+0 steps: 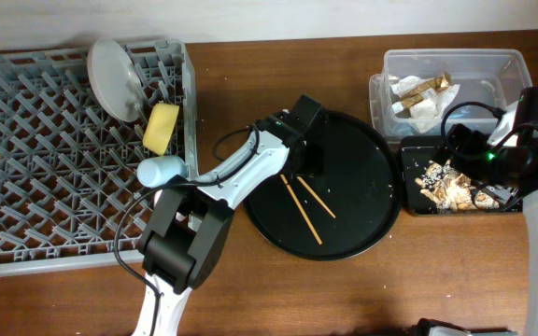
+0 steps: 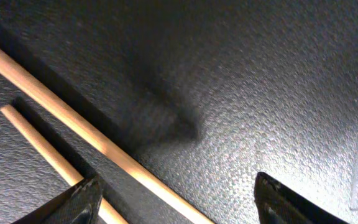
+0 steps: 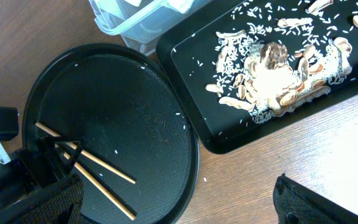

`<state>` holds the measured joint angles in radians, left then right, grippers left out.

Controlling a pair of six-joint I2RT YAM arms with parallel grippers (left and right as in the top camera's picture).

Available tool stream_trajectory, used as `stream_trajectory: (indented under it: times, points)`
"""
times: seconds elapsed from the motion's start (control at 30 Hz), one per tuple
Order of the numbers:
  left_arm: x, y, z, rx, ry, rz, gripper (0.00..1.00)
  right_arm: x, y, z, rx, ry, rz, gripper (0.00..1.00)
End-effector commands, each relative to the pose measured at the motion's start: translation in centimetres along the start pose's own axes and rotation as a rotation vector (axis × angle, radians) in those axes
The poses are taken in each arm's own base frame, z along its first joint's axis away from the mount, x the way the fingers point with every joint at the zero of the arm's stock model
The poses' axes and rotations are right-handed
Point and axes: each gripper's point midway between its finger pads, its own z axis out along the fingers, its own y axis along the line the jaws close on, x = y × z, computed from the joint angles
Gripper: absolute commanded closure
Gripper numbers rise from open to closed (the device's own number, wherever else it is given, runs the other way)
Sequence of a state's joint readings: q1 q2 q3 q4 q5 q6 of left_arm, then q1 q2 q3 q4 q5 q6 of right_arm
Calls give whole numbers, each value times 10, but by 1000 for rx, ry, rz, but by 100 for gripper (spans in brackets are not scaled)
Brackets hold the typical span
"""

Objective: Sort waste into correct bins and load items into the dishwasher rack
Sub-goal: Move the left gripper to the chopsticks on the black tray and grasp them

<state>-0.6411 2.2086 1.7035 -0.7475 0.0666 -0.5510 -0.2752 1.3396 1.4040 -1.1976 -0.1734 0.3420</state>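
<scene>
Over the brown counter [image 1: 278, 65] my left arm [image 1: 241, 177] dips to the round black tray [image 1: 362, 159], jaws spread above its two chopsticks [image 1: 304, 210]; my right jaws gape beside the shallow tray [image 3: 194, 118].

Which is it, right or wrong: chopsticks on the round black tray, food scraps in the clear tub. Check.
Wrong: the food scraps lie in the shallow black tray, per the right wrist view. The chopsticks are on the round black tray.

Two wooden chopsticks [image 1: 302, 211] lie nearly parallel — on the round black tray [image 1: 362, 149]
</scene>
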Motion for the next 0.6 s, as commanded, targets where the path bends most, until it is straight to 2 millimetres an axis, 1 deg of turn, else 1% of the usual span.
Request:
stream_trajectory:
  times: [0.0, 0.07, 0.17, 0.23, 0.43, 0.53, 0.57]
  points:
    - [-3, 11, -1, -80, -50, -55, 24, -3, -3, -4, 7, -17, 12, 1]
    - [-4, 10, -1, -98, -72, -45, 24, -3, -3, -4, 7, -17, 12, 2]
    - [-3, -1, 3, -98, -97, -19, 25, -3, -3, -4, 7, -17, 12, 2]
    - [-1, -4, 6, -121, -113, 0, 29, -2, -3, -4, 7, -17, 12, 1]
    - [8, -1, 21, -159, -93, 16, 31, -2, -2, -4, 7, -17, 11, 2]
    - [10, 0, 21, -167, -83, 17, 26, -2, -2, -4, 7, -17, 11, 1]
    - [12, 3, 20, -176, -76, 17, 26, -2, -2, -4, 7, -17, 11, 2]
